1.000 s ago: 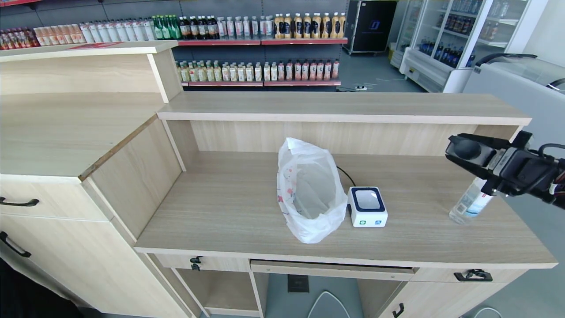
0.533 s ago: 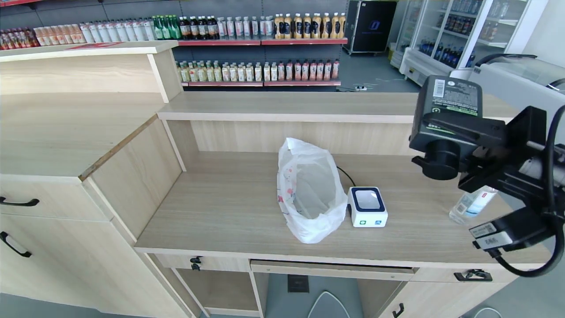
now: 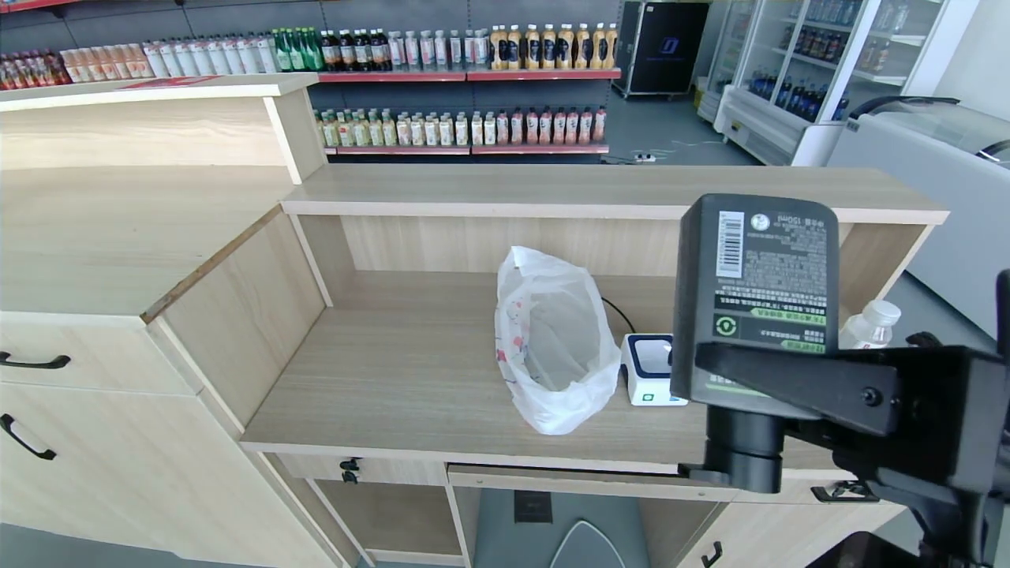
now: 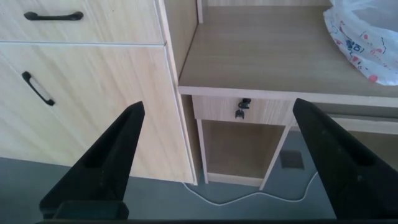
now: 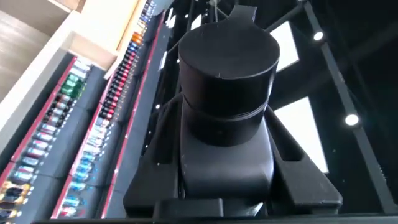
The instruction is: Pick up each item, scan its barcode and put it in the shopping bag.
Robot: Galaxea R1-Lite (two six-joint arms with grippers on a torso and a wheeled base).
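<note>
Above counter [image 3: 410, 371], black bottle [image 3: 753, 276] in right hand [image 3: 759, 377]

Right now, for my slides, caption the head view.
Right pincer holds black bottle cap-down, barcode showing; scanner and open bag on counter.

The black bottle [image 3: 753, 300] hides perhaps a quarter of the scanner [image 3: 643, 379].
</note>
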